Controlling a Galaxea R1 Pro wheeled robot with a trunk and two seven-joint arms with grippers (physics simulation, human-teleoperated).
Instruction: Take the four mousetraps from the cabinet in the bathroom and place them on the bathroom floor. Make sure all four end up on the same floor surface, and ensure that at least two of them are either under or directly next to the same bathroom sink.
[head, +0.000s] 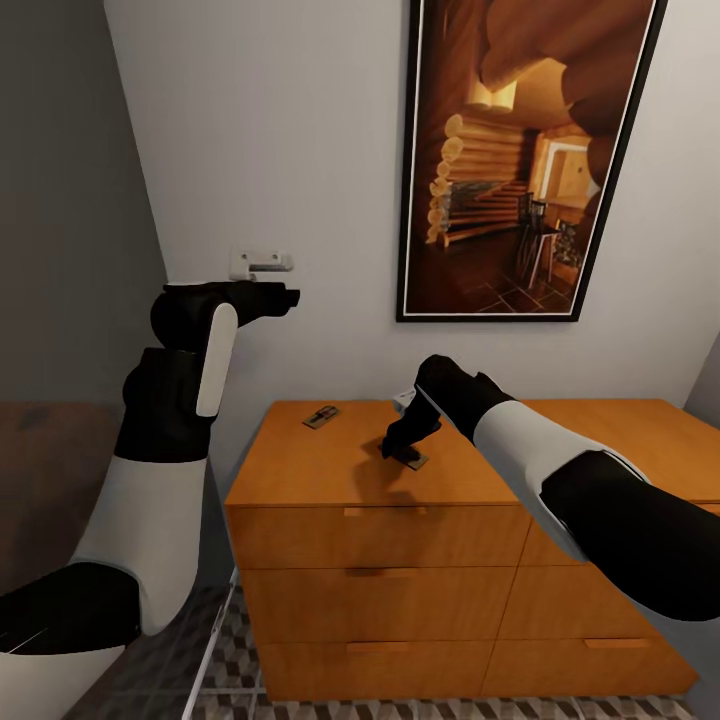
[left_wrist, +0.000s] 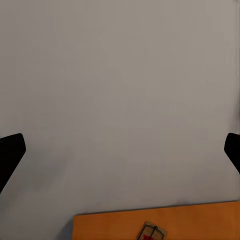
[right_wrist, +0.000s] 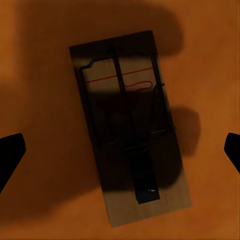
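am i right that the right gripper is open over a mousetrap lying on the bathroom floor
Not quite. The right gripper is open over a mousetrap, but that mousetrap lies on the cabinet top, not the floor. The head view shows it, and the right wrist view shows orange wood under it.

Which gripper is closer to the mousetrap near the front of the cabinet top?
The right. The right gripper hangs just above that mousetrap, fingers open on either side. The left gripper is raised high beside the wall, well away from it.
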